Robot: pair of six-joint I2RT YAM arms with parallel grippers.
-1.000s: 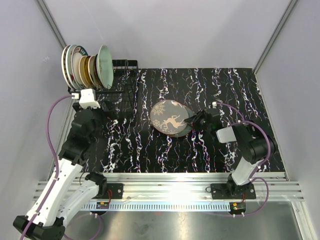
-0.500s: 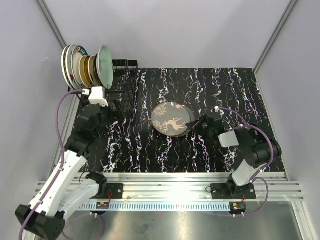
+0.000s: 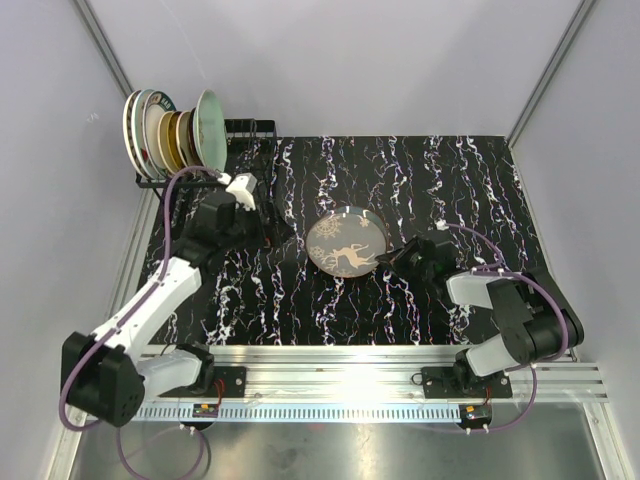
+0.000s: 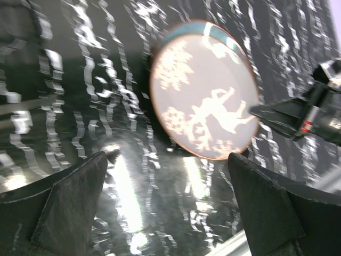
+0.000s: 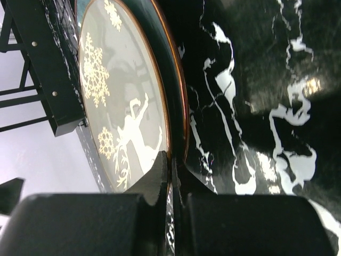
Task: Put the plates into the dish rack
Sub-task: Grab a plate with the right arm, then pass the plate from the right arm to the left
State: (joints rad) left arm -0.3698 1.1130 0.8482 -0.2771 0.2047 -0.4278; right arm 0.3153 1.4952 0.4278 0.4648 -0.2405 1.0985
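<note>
The right pincer [image 5: 170, 162] is closed on the rim of the one brown plate [image 3: 347, 243], the plate with a pale deer and snowflakes. Its two fingers pinch the edge on the side toward the right arm. The left pincer [image 4: 168, 213] is wide open and holds nothing. Its two fingers are far apart, near the other side of that plate and not touching it.

There is one black table [image 3: 450, 180] with white veins. At its far left corner sits one dish rack [image 3: 250, 135] of black wire. In the left end of the rack most of the other plates [image 3: 165, 135] stand upright, close together. I count about nine, but the exact number I cannot tell. The brown plate is near the middle of the table, well apart from the rack.
</note>
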